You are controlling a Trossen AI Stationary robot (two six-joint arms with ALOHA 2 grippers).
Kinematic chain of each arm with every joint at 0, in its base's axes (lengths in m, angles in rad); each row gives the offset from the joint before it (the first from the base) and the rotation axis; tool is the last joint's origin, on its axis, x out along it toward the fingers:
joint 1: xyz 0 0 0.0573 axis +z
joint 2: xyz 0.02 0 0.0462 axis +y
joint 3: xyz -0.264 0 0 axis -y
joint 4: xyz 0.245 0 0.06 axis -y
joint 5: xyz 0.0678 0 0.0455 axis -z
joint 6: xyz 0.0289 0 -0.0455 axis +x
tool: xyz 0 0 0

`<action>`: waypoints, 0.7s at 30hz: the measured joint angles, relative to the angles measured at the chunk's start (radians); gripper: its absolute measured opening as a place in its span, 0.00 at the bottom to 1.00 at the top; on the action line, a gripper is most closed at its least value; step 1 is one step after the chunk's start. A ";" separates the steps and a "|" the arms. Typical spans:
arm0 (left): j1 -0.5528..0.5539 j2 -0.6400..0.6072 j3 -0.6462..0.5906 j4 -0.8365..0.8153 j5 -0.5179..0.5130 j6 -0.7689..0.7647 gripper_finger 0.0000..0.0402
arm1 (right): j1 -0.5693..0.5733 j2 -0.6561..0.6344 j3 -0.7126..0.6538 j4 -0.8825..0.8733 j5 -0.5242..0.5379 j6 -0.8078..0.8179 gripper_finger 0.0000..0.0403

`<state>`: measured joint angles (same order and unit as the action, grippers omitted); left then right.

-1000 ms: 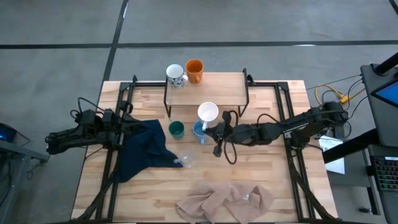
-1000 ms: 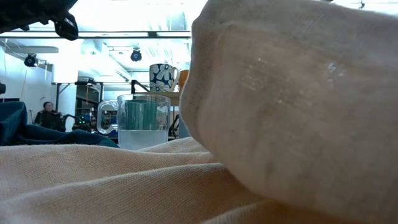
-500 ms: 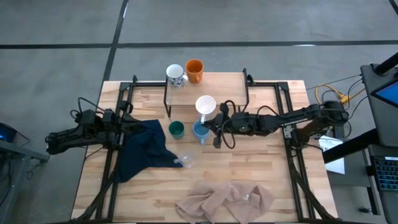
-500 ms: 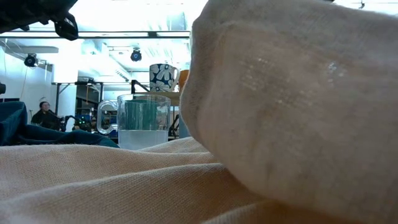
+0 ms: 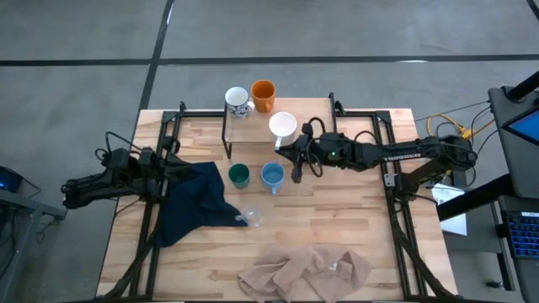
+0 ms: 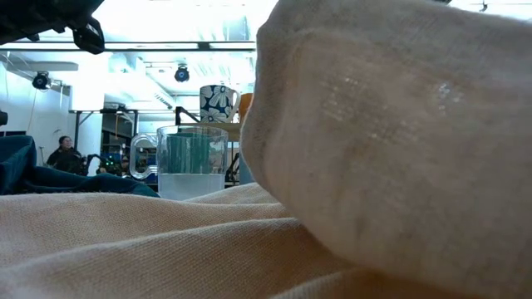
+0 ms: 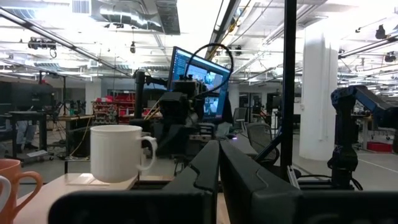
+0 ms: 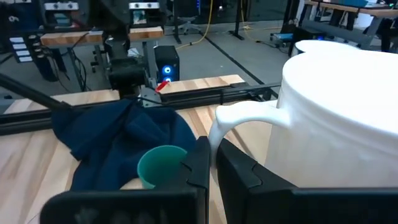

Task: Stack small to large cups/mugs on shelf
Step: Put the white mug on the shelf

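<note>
Where shelf (image 5: pixel 305 116) ends, plain white mug (image 5: pixel 282 126) upright, glossy

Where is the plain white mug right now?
In the high view the white mug is over the shelf, right of the orange mug. The right hand is shut on its handle.

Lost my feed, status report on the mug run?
Right gripper shut on white mug handle, over shelf. Left gripper shut, idle by blue cloth. Nothing blocking.
</note>
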<state>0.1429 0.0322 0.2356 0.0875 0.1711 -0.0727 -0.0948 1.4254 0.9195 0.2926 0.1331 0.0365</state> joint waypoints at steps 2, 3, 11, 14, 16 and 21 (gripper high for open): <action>0.000 0.000 0.000 0.000 0.000 0.000 0.00 | -0.021 0.000 -0.001 0.002 -0.020 0.005 0.03; 0.000 0.000 0.000 0.000 0.000 0.000 0.00 | -0.031 0.000 -0.002 0.002 -0.028 0.005 0.03; 0.000 0.000 0.000 0.000 0.000 0.000 0.00 | -0.109 -0.002 -0.002 0.032 -0.112 0.013 0.03; 0.000 0.000 0.000 0.000 0.000 0.000 0.00 | -0.136 -0.002 -0.002 0.033 -0.120 0.014 0.03; 0.000 0.000 0.000 0.000 0.000 0.000 0.00 | -0.156 -0.002 -0.002 0.033 -0.148 0.014 0.03; 0.000 0.000 0.000 0.000 0.000 0.000 0.00 | -0.195 -0.002 -0.002 0.034 -0.173 0.010 0.03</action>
<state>0.1428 0.0320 0.2356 0.0875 0.1712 -0.0723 -0.2900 1.4239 0.9176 0.3264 -0.0401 0.0466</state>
